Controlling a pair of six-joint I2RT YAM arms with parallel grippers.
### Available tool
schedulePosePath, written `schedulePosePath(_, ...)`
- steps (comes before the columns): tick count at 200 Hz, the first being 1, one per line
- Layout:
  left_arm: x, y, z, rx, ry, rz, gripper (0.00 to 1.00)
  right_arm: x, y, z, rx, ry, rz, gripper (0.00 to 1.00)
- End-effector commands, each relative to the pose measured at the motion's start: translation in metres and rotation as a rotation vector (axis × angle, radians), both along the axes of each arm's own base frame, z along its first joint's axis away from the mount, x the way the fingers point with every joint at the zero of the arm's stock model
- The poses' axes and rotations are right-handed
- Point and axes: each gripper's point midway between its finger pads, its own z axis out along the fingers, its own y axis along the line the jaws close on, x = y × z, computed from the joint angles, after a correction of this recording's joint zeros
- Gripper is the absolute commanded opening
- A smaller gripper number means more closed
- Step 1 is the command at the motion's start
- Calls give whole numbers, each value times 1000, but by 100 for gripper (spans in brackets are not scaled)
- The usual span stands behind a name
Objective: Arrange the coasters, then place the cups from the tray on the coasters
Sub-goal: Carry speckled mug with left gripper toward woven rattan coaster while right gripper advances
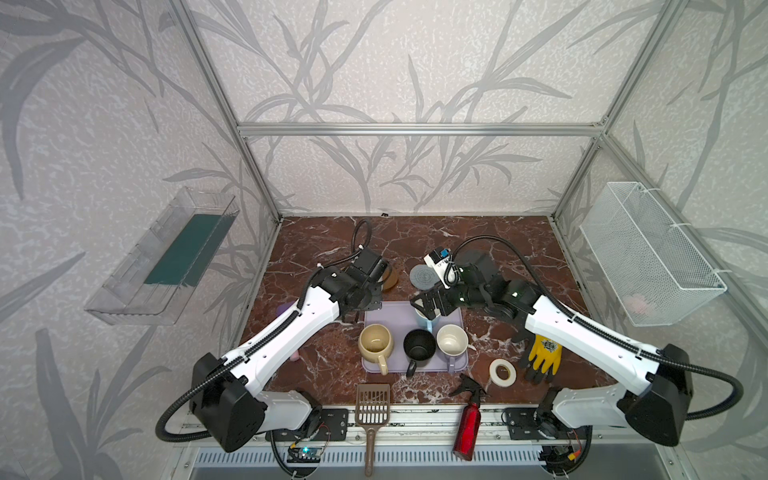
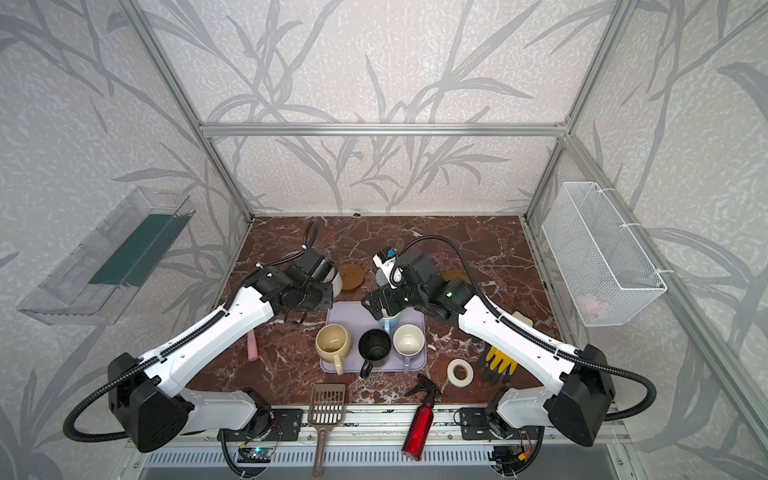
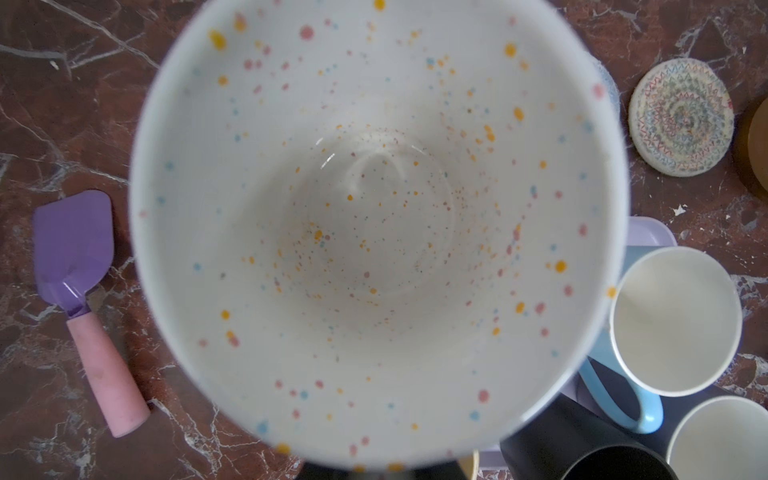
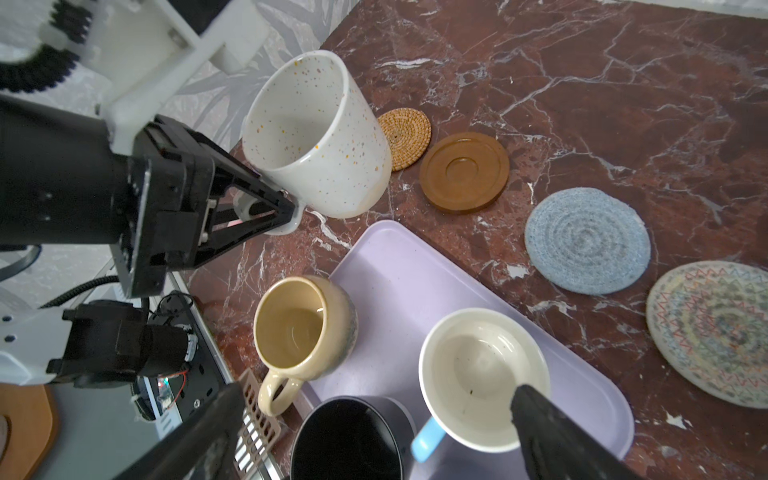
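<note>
The red-brown marble tabletop (image 1: 519, 249) carries the whole scene. Near its front middle lies the flat lavender plastic tray (image 1: 390, 316) with rounded corners, and four mugs stand upright on it. The squat cream-yellow mug (image 1: 376, 343) sits at the tray's left edge. The black mug (image 1: 419, 345) is just beside it in the middle, and the lavender mug with a white inside (image 1: 452, 340) is at the right. The light blue mug (image 1: 428, 323) stands behind those last two, largely covered by the right arm in both top views.

The right gripper (image 4: 376, 390) hangs over that group with its jaws spread wide, pinching nothing. In the right wrist view one finger (image 4: 548, 432) crosses the light blue mug's rim and the other lies out past the black mug.

The left gripper (image 4: 286, 214) is pressed together on the handle of the white speckled mug (image 4: 316, 137). That mug is tilted and off the tray, just beyond its far left corner. Its base is clear of the marble.

Behind the tray, four coasters lie flat in a row, all bare. The small orange-tan woven disc (image 4: 405, 137) is partly hidden behind the speckled mug. Next come a glossy amber-brown saucer-like disc (image 4: 463, 172), a grey-blue woven disc (image 4: 586, 241) and a cream spiral woven disc (image 4: 715, 332). A second amber-brown disc (image 2: 455, 275) shows partly behind the right arm.
</note>
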Motion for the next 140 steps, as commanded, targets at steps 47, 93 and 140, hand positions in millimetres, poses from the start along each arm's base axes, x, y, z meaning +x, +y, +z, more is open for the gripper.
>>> schedulePosePath(47, 42, 25, 36, -22, -128, -31, 0, 31, 36, 27, 133, -25, -73, 100)
schedulePosePath(93, 69, 38, 26, 26, -150, -46, 0, 39, 54, 19, 96, 2, -41, 100)
schedulePosePath(140, 96, 48, -3, 75, -146, -28, 0, 46, 65, 9, 81, 1, -23, 100)
